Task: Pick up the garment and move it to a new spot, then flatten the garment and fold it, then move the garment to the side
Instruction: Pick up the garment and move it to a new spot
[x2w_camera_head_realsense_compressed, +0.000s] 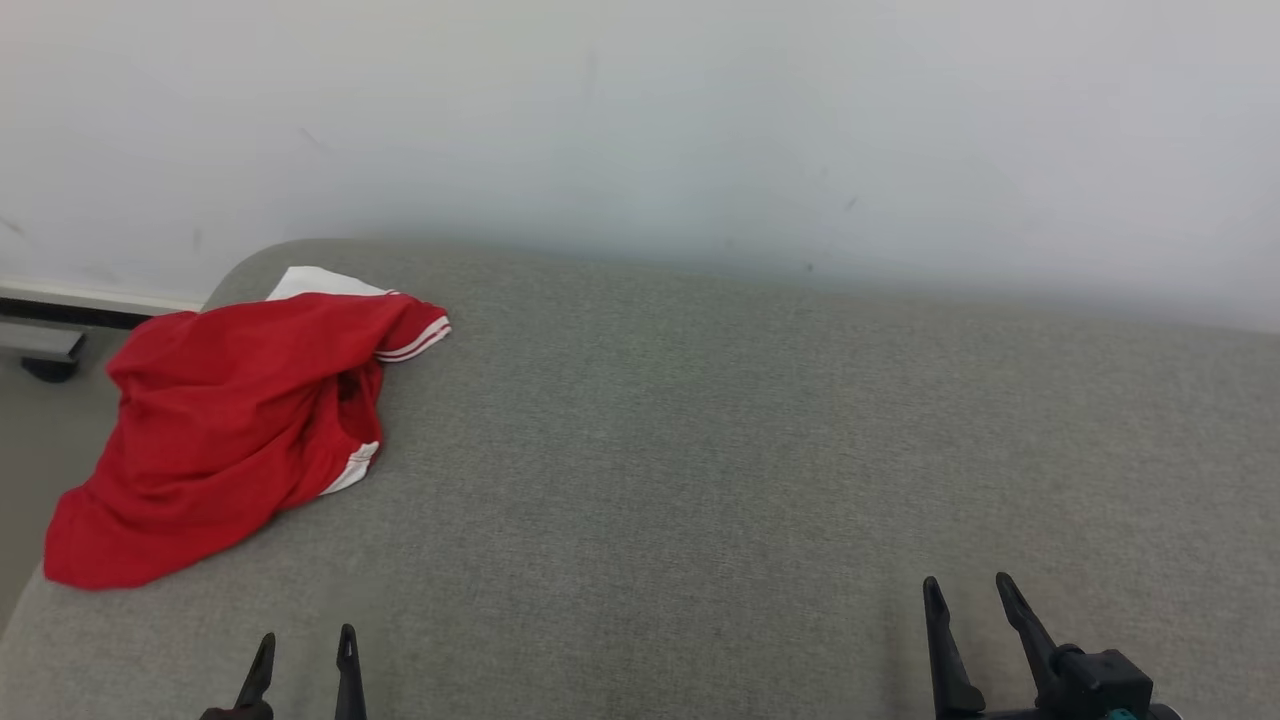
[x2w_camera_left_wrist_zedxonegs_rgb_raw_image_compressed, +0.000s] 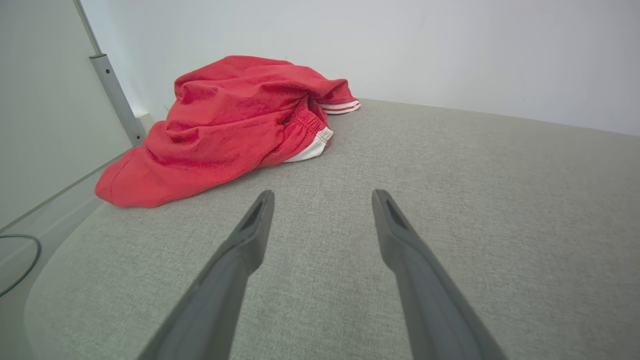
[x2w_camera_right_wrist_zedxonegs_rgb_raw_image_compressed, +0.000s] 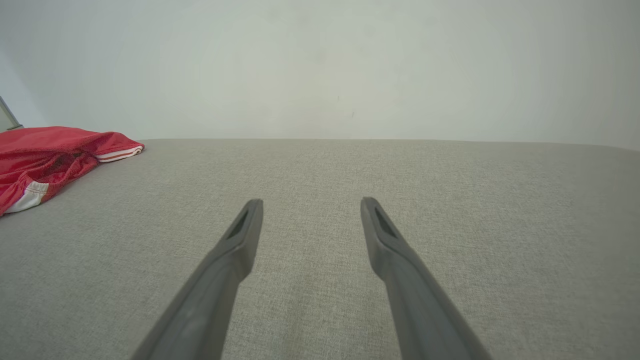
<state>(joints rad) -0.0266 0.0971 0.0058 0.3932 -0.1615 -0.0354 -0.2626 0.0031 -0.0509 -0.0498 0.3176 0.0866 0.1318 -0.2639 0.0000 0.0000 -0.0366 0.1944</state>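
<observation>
The grey upholstered surface (x2w_camera_head_realsense_compressed: 720, 450) takes up most of the head view. Its middle and right offer wide, flat room, probably where the spreading and folding are meant to happen. A pale wall (x2w_camera_head_realsense_compressed: 640, 120) runs across the top of the frame.

The red garment (x2w_camera_head_realsense_compressed: 230, 420) lies in a crumpled heap at the left of the frame, by the surface's rounded upper-left corner. Its lower end droops toward the left edge, and a white-striped hem (x2w_camera_head_realsense_compressed: 415, 340) points toward the middle. Bunched and off to one side like this, it reads as not yet picked up, so the first step of the task looks to be ahead.

The left gripper (x2w_camera_head_realsense_compressed: 307, 636) sits at the bottom left, fingers pointing up the frame, parted wide with nothing between them. It is the nearer of the two to the garment. In the left wrist view the heap fills the upper left, ahead of the fingertips and apart from them.

The right gripper (x2w_camera_head_realsense_compressed: 966, 580) sits at the lower right, well apart from the garment, its fingers equally spread and empty. Both arms are low over the surface, and I cannot tell whether either touches it.
</observation>
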